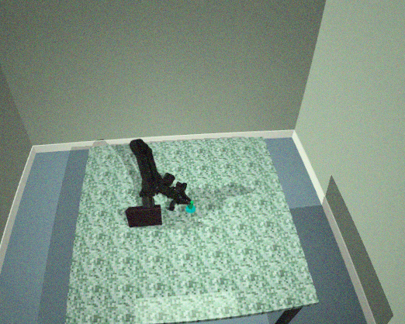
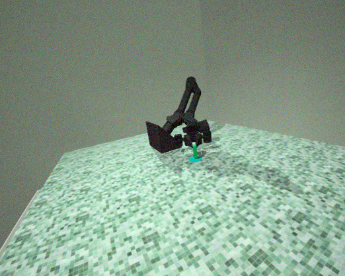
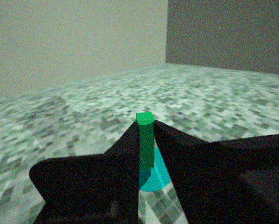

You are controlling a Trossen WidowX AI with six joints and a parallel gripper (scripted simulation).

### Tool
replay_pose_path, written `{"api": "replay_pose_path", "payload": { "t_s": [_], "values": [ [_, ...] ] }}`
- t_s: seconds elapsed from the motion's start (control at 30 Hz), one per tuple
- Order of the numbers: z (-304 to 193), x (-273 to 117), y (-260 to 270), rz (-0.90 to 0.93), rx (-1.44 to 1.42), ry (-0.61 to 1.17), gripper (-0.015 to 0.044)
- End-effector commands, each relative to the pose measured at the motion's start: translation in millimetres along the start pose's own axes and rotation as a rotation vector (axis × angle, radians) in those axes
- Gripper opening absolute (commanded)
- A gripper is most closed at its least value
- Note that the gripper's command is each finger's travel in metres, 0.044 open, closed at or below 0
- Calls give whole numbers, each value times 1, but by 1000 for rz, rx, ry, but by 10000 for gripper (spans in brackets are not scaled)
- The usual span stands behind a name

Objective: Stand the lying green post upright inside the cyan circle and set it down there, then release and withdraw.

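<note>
The green post (image 1: 192, 204) (image 2: 195, 151) (image 3: 146, 142) is upright, with its lower end over or on the cyan circle (image 1: 190, 210) (image 2: 194, 160) (image 3: 160, 180). In the exterior view the post's foot appears within the circle; whether it touches the surface I cannot tell. It looks nearly vertical there, with a very slight lean. My gripper (image 1: 190, 201) (image 3: 145, 125) is shut on the post near its upper part, one finger on each side. In the wrist view the fingers hide part of the circle and the post's foot is partly in shadow.
The dark arm base (image 1: 145, 216) (image 2: 161, 138) stands on the patterned table (image 1: 204, 267) (image 2: 154, 211), to the left of the circle. The arm bends up and back behind the gripper. The table's front edge shows low in the top view, and walls stand beyond the table.
</note>
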State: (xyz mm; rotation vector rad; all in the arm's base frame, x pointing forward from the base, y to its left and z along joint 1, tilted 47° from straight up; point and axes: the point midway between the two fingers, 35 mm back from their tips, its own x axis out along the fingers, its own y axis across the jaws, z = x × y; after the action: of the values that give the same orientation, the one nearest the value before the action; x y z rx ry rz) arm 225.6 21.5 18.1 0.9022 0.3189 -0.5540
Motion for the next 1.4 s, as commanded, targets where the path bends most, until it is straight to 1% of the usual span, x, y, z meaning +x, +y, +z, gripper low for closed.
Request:
{"api": "replay_pose_path", "payload": {
  "t_s": [0.0,0.4,0.87,0.9,1.37],
  "values": [
    [-5,2,-3,-4,0,3,23],
    [-6,2,-4,-4,0,3,23],
    [-6,2,-4,-4,0,3,390],
    [-6,2,-4,-4,0,3,400],
    [22,1,4,-13,-2,10,400]
  ]
}}
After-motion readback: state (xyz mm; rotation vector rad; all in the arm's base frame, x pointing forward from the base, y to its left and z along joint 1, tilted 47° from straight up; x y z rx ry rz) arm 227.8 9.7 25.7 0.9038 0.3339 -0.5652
